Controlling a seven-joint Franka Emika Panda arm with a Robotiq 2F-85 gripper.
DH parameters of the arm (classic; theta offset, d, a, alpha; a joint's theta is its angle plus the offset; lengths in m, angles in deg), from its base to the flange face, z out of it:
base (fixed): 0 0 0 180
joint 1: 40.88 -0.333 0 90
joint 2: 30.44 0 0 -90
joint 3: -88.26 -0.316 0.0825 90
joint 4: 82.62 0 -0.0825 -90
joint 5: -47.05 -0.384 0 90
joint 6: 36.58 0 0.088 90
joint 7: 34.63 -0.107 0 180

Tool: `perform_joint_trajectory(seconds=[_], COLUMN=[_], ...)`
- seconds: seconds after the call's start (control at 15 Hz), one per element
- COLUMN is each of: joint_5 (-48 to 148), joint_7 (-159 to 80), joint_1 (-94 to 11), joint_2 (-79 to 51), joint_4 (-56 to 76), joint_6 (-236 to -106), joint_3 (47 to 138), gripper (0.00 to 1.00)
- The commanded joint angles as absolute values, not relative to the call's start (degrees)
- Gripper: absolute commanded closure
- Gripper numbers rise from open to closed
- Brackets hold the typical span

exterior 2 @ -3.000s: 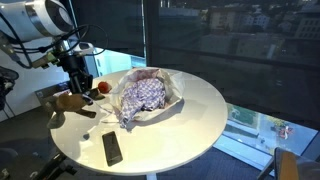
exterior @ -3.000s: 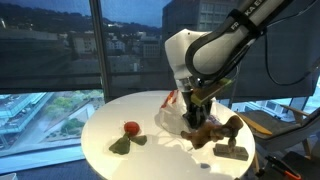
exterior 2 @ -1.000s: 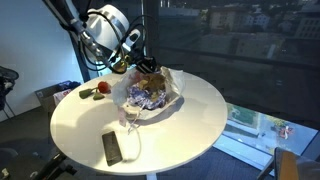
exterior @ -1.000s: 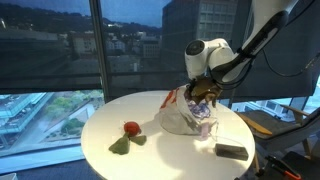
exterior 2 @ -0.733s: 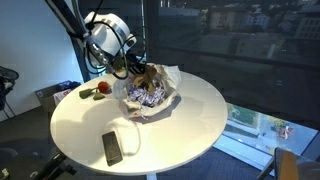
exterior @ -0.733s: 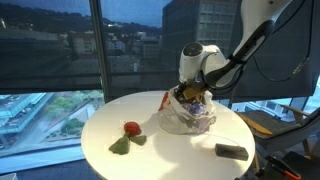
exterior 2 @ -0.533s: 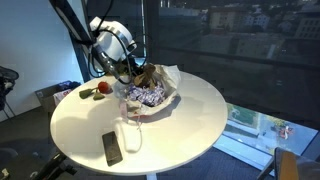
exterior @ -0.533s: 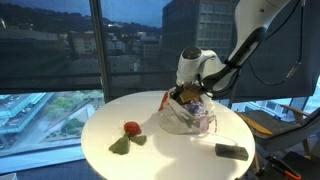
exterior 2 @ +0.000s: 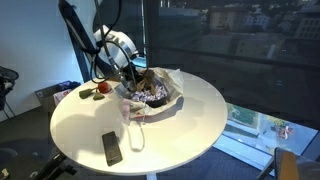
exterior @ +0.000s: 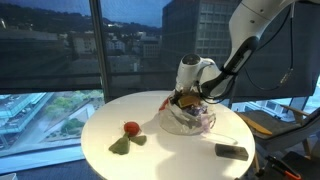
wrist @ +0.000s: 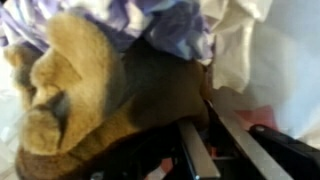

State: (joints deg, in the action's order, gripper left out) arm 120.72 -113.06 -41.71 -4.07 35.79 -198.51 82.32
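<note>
Wrist view: the end effector (wrist: 200,120) is sitting at the bottom edge w/ its two fingers (wrist: 192,150) pointing up-frame. The brown plush toy (wrist: 95,90) is filling the frame straight ahead and off to the left, right up against the tips. Its long axis is running roughly across the frame, i.e. crosswise to the fingers, w/ the lighter, face-like end at the left. The purple-and-white bag (wrist: 170,25) is bunching just beyond the toy, along the top. The fingers are showing a gap, but whether they are pinching plush or standing free of it I can't tell, as it's too close and blurred. In an exterior view the end effector (exterior: 184,99) is pointing down into the mouth of the bag (exterior: 192,122), which is slumping on the round white bench (exterior: 150,160). The toy (exterior: 192,98) is showing only as a brown patch at the bag's rim, directly under the fingers, so its axis isn't readable here. A red rose (exterior: 131,128) is lying well apart from the bag, and a black slab (exterior: 231,151) is lying near the bench edge on the bag's other side. In an exterior view the end effector (exterior 2: 134,84) is hanging at the rim of the bag (exterior 2: 160,103) nearest the rose (exterior 2: 100,88). The toy (exterior 2: 150,86) is lying inside the bag just beside it, on the side away from the rose. The black slab (exterior 2: 112,148) is lying apart, toward the front edge of the bench (exterior 2: 190,135).
</note>
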Motion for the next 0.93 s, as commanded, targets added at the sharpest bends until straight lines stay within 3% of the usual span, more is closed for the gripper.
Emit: perform_joint_trajectory(seconds=[0.0, 0.4, 0.6, 0.87], joint_5=[117.89, 113.17, 106.51, 98.04], joint_7=[-113.74, -116.29, -113.72, -108.26], joint_1=[-43.77, -50.32, -51.15, -51.14], joint_2=[-11.22, -20.91, -24.40, -30.25], joint_4=[41.97, 47.79, 49.69, 53.87], joint_6=[-195.64, -177.23, -171.75, -176.74], joint_3=[79.10, 77.30, 76.56, 76.32], gripper=[0.43, 0.01, 0.00, 0.00])
